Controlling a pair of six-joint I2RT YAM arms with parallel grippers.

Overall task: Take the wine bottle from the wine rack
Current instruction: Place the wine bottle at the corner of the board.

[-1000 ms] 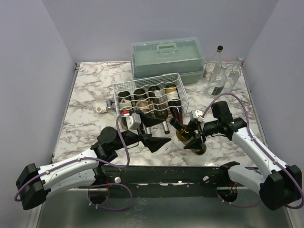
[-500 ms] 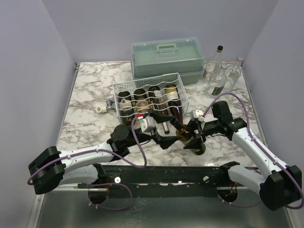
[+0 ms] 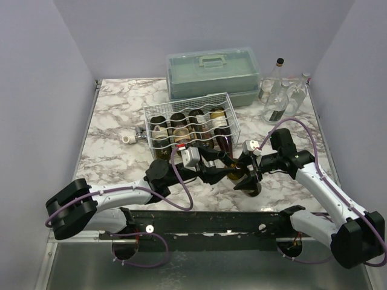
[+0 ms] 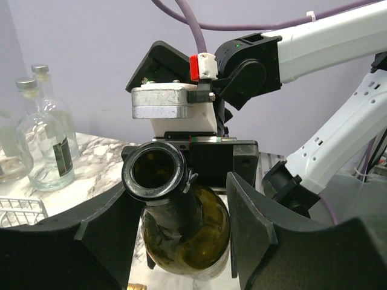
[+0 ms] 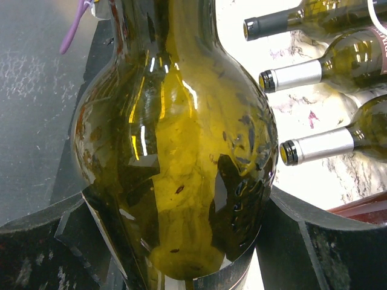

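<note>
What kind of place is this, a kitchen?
Probably a robot test booth, not a kitchen: plain lilac walls box in a marble-patterned table, the left arm and right arm are bolted at its near edge, and the wine bottle, wine rack and plastic case look like staged props.

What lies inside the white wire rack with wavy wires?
Dark glass bottles lie side by side in the grooves of the white wire rack; four bases show at the far side. The left arm covers its near left corner, hiding some necks.

Case [image 3: 213, 72] behind, wine rack [image 3: 187, 106] mid-table — wine bottle [image 3: 236, 172] nearer
</note>
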